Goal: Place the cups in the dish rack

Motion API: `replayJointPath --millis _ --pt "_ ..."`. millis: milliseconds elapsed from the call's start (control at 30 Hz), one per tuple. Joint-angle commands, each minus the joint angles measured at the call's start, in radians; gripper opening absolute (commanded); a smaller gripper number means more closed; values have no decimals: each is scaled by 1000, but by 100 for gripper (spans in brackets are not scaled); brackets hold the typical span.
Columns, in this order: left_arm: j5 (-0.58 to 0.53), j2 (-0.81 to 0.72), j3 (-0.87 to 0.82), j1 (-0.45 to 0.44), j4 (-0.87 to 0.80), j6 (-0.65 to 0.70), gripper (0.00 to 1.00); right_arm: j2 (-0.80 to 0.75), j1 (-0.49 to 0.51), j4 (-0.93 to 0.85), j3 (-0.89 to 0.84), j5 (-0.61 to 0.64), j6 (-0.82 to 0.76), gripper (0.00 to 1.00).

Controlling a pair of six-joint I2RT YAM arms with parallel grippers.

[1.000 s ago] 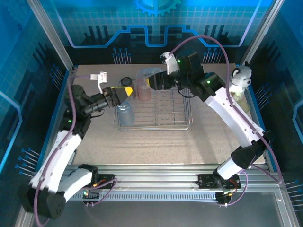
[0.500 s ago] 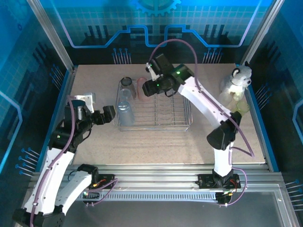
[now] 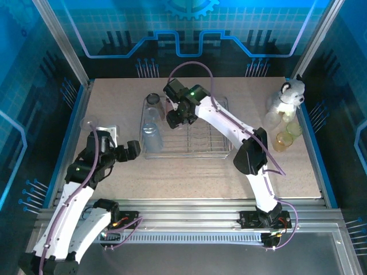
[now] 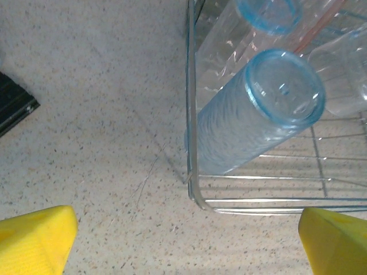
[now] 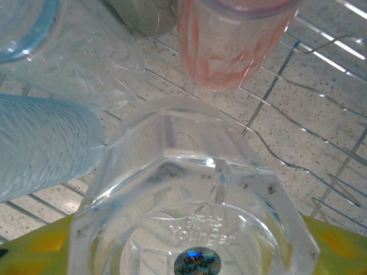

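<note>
Several loose cups (image 3: 281,140) crowd the table's (image 3: 189,177) 3 o'clock edge beside a plush animal (image 3: 289,94); the dish rack (image 3: 218,152) sits mid-table, its 9 o'clock end holding a pale blue cup (image 3: 152,137), a grey cup (image 3: 153,102) and a pink cup (image 5: 235,40), its 3 o'clock half bare wire; the right pincer (image 3: 176,117) grips a clear cup (image 5: 195,217) above that crowded end; the left pincer (image 3: 133,150) hangs wide open over bare table off the rack's 7 o'clock corner, apart from the wire rim (image 4: 192,143).

A pale blue plastic tumbler (image 3: 151,136) is parked at the left end of the silver wire dish rack (image 3: 192,153); a grey-white plush animal (image 3: 289,94) is plonked far right.
</note>
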Motion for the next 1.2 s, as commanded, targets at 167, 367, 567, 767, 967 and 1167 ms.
replayJointPath --millis 167,367,567,767,967,1167 --pt "-2 24 -5 9 30 31 99 96 22 19 45 86 27 0" --pt "3 24 -7 9 33 30 99 145 22 44 74 111 30 0" --pt "5 26 -7 9 34 30 99 200 21 55 117 127 23 0" --pt "6 30 -9 9 35 29 99 238 23 55 143 169 6 0" --pt "8 39 -7 9 34 30 99 256 28 75 149 191 7 2" --pt "7 40 -6 9 33 30 99 283 33 65 183 188 -14 28"
